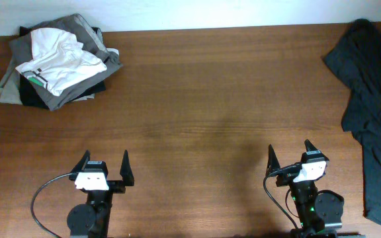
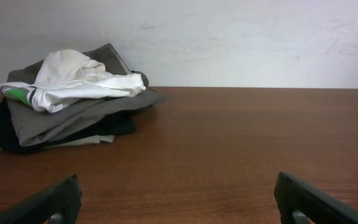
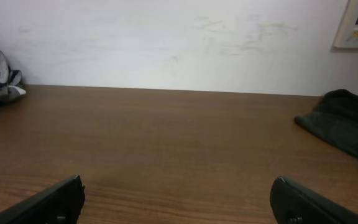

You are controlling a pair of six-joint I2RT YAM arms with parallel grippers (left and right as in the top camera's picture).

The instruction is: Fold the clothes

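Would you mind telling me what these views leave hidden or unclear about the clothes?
- Dark garment: overhead, cut off by the right edge, so its type and full extent are unclear. The right wrist view shows only one end.
- Pile: its lower garments are covered by the white top, so they cannot be counted.
- Green mark on the white top: too small to read in any view.

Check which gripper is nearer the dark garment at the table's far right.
Right. The right gripper sits close beside the dark garment, which lies to its outer side and ahead. The left gripper is across the table, on the clothes pile side.
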